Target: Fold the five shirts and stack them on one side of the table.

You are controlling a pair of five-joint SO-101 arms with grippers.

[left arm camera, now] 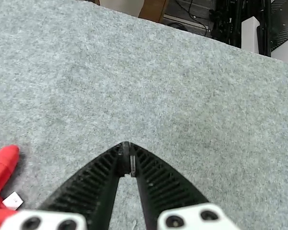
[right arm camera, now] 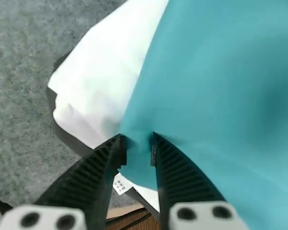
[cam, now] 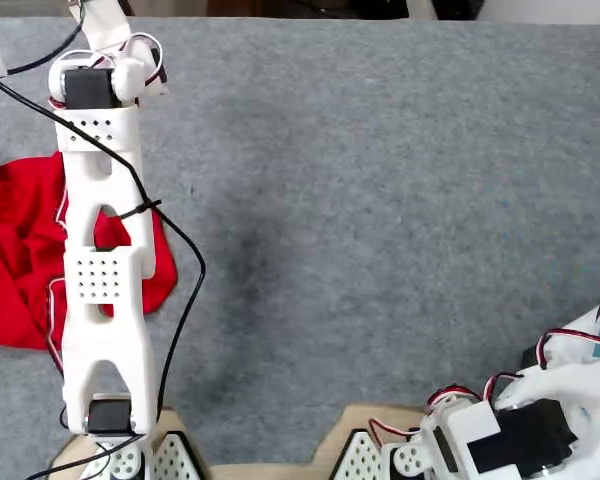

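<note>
Left gripper (left arm camera: 126,160): jaws closed tip to tip with nothing between them, above the bare grey table (cam: 380,200) just past the red shirt (cam: 20,260)
Right gripper (right arm camera: 137,146): jaws almost together at the edge of the teal shirt (right arm camera: 221,86), with a pucker of cloth between them; it is not yet a pinch, and the contact itself is hard to make out
Red shirt: crumpled and unfolded at the table's left side, partly under the left arm
Stack: teal shirt on top, white shirt (right arm camera: 105,81) beneath it, dark shirt (right arm camera: 62,132) lowest, at the table's near right corner
Risk to the stack: a sideways pull could drag the teal layer off or open its fold, and a deeper bite might catch the white shirt too
Risk at the red shirt: the closed jaws would only push and bunch the cloth
Risk from the cable (cam: 185,300): it loops off the left arm beside the red cloth and may snag it
</note>
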